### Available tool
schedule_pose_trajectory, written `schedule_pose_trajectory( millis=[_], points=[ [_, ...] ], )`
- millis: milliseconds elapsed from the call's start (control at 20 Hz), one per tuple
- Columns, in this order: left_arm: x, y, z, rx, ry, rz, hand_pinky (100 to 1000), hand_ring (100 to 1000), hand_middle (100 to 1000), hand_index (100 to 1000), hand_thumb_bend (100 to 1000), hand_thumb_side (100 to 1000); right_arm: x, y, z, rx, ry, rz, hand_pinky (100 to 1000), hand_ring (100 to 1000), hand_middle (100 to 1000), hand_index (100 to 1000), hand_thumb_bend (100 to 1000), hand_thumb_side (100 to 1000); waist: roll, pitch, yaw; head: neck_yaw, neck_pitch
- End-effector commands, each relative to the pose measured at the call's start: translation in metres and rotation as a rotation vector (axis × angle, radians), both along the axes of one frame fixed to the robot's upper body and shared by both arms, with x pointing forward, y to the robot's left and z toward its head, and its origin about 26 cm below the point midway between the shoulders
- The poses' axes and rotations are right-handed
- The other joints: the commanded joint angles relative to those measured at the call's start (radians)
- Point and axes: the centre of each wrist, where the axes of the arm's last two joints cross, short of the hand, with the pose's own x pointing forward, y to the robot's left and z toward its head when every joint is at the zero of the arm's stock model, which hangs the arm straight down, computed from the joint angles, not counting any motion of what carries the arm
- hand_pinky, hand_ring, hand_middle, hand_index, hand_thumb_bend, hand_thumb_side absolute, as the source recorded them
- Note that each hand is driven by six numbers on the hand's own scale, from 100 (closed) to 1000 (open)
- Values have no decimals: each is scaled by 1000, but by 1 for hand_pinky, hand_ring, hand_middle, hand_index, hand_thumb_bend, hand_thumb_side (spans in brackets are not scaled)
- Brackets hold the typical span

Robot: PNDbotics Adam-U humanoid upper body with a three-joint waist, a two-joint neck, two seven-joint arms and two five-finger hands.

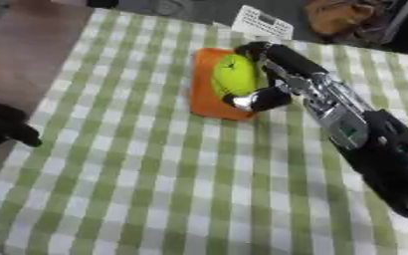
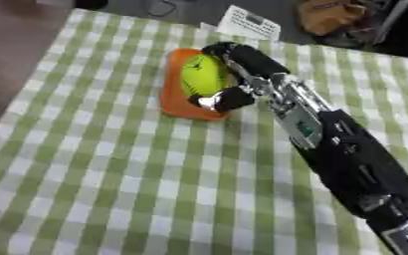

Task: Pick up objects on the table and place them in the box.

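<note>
The yellow-green ball (image 1: 233,74) sits over the orange box (image 1: 209,97), a shallow tray lying on the green-and-white checked tablecloth (image 1: 155,174) toward the far side of the table. My right hand (image 1: 273,82) is curled round the ball, fingers arched over its far side and my thumb hooked under its near edge, so the ball is between them. I cannot tell whether the ball already rests on the tray's floor or hangs just above it in my grasp. I judge this item to be at the very end of its placing: it is over the box, and what is left is to uncurl my fingers and draw the arm back. I see no other loose object on the cloth waiting to be picked up, so this may be the last one, though the views cut off the table's edges. My left hand (image 1: 3,129) shows only as a dark shape at the left edge, off the cloth; I cannot tell how its fingers stand.
</note>
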Motion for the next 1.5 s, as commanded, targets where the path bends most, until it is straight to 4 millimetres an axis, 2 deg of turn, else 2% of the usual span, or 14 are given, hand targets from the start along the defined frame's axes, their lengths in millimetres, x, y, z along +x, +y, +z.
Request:
schedule_pose_trajectory(
  millis=[50,100,150,200,250,300,500,650,700,950,1100,1300,1350,1500],
  points=[
    [-3,-1,8,5,-33,-9,653,682,727,770,155,992,-1,-4,8,-52,-3,-10,463,665,801,939,100,505,0,-7,-5,1,-9],
    [-3,-1,8,5,-32,-9,653,681,727,770,156,993,-1,-4,8,-61,4,-13,624,771,870,948,100,559,1,-7,-7,1,-9],
    [-3,-1,8,5,-31,-8,653,681,727,770,156,993,-1,-5,7,-71,10,-17,624,771,870,948,100,559,1,-8,-9,1,-9],
    [-3,-1,8,5,-30,-8,653,682,727,770,156,992,-1,-5,7,-78,13,-22,726,839,916,957,116,589,1,-8,-10,1,-9],
    [-3,-1,8,5,-29,-7,653,682,727,770,156,992,-1,-5,6,-87,16,-30,726,839,916,958,133,601,0,-9,-12,1,-8],
    [-3,-1,8,5,-29,-7,653,682,727,770,156,991,-1,-5,6,-96,18,-38,782,881,945,967,178,640,1,-10,-13,2,-9],
    [-3,-1,8,4,-27,-6,653,682,727,770,156,992,-1,-6,5,-123,19,-69,845,928,983,985,250,668,2,-11,-18,3,-10],
    [-3,-1,7,4,-26,-6,653,681,727,770,156,990,-3,-6,8,-137,-21,-101,892,969,1000,1000,431,731,3,-13,-19,3,-11],
    [-3,-1,7,4,-26,-6,653,681,727,770,156,990,-3,-6,8,-139,-42,-113,901,974,1000,1000,462,743,4,-13,-19,3,-11],
    [-3,0,7,2,-22,-5,653,681,727,770,157,991,-5,-5,11,-123,-192,-191,893,971,1000,1000,531,707,4,-15,-20,4,-12],
    [-3,0,7,2,-22,-4,653,681,728,770,157,991,-5,-3,10,-103,-271,-204,866,946,995,1000,506,690,4,-15,-20,5,-12],
    [-3,0,6,2,-20,-4,653,681,728,769,157,991,-8,1,10,-36,-367,-152,833,906,964,997,347,636,3,-16,-23,6,-14],
    [-3,0,6,2,-19,-4,653,681,728,769,157,991,-9,3,13,-8,-404,-127,827,890,950,999,311,597,3,-16,-23,6,-14],
    [-3,0,6,1,-17,-4,653,681,728,769,158,990,-15,7,24,91,-533,-68,826,882,944,1000,297,536,4,-18,-25,6,-14]
  ],
)
